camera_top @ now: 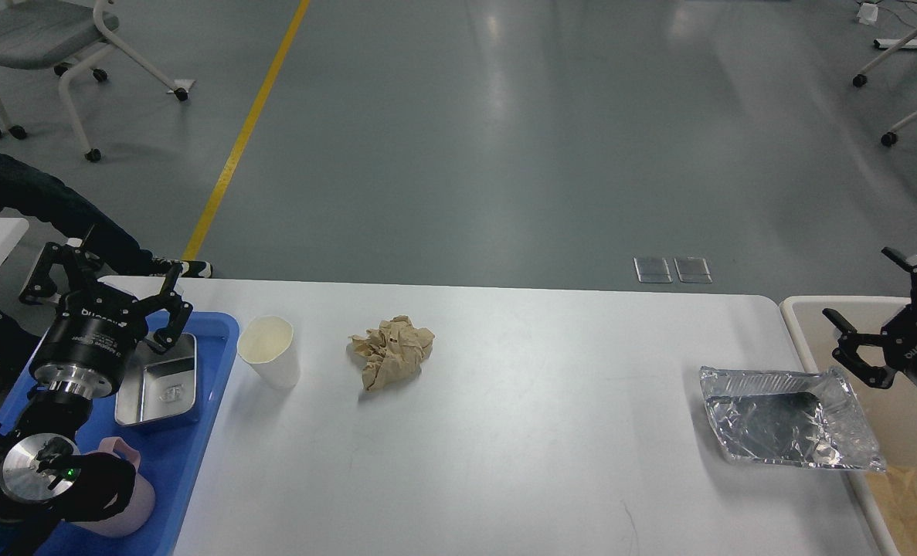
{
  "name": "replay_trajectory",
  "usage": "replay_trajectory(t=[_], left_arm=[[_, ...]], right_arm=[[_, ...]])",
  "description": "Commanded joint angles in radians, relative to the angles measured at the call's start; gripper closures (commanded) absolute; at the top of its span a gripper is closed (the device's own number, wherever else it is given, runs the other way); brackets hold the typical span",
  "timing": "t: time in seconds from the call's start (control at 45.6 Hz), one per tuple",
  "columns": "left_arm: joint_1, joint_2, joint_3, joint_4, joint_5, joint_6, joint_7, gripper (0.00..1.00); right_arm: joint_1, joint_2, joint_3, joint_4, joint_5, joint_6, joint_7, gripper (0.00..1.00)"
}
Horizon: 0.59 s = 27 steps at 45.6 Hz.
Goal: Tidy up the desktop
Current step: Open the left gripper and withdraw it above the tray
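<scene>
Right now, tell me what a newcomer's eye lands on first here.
The crumpled brown paper stands out, lying alone near the middle of the white desktop, with a white paper cup upright to its left. At the right edge a shiny foil tray glints, empty. At far left, the left tool hangs open above a blue tray holding a metal tin and a pink mug.

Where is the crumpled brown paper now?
In the head view, the crumpled brown paper lies on the desktop, left of centre, just right of the white paper cup.
</scene>
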Motion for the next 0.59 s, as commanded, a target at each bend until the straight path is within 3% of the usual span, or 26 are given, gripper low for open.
replay_trajectory(t=[0.0, 0.307, 0.416, 0.57], left_arm=[[0.044, 0.000, -0.014, -0.002, 0.000, -0.028, -0.001, 0.04], [0.097, 0.001, -0.066, -0.002, -0.001, -0.046, 0.011, 0.04], [0.129, -0.008, -0.083, -0.011, 0.000, -0.042, -0.006, 0.04], [0.143, -0.005, -0.094, -0.011, -0.001, -0.045, 0.002, 0.04]], right_arm=[[-0.006, -0.008, 0.000, 0.008, -0.006, -0.018, 0.000, 0.00], [-0.018, -0.031, -0.001, 0.074, -0.149, -0.048, -0.002, 0.00], [-0.033, -0.043, -0.001, 0.092, -0.161, -0.040, 0.000, 0.00], [-0.075, -0.121, 0.008, 0.176, -0.208, -0.042, 0.003, 0.00]])
